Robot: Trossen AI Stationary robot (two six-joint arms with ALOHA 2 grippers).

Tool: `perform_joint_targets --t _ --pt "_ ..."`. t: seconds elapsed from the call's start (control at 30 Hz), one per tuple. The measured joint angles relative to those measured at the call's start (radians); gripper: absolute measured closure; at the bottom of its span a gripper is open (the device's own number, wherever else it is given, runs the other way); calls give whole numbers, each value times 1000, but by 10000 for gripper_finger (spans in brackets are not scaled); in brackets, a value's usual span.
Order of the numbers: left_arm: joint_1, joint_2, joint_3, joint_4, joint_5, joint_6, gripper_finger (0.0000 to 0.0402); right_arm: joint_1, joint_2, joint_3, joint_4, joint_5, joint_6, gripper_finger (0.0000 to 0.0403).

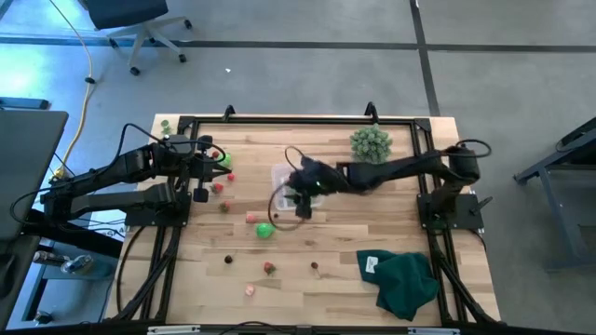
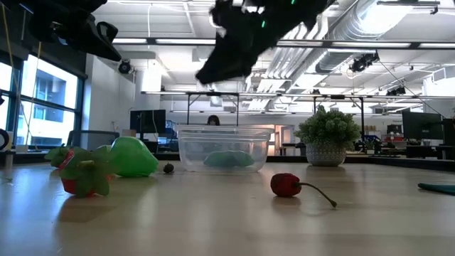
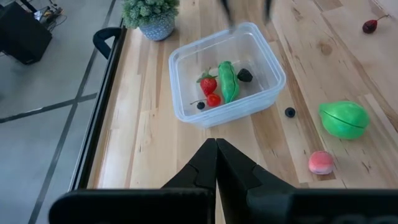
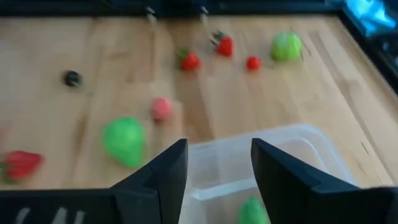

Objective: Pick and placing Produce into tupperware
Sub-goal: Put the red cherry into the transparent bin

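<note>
Clear tupperware (image 3: 227, 68) sits under the right gripper (image 4: 217, 163), whose fingers (image 4: 163, 171) stand open and empty, so it should lift straight up before seeking the green ball (image 4: 123, 140) beside the tupperware, while the left gripper (image 3: 216, 152), fingers pressed together, waits off to the left.

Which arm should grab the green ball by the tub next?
Probably right. Its open, empty tool hangs over the tupperware, right beside the green ball. The left tool is shut and sits farther off near the left table edge.
</note>
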Motion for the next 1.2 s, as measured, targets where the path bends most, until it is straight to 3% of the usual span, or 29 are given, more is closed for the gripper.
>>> perform_joint_targets --t 0.3,0.47,0.77,1.03,1.2 --pt "0 0 0 0 0 0 401 246 -44 -4 -104 376 137 234" --pt "0 0 0 0 0 0 401 384 -43 -102 -71 483 290 234" --pt "0 0 0 0 0 0 401 584 -43 -291 69 505 645 234" --pt "0 0 0 0 0 0 401 626 -16 -407 323 500 665 234" --pt "0 0 0 0 0 0 401 609 80 -410 452 450 545 234"
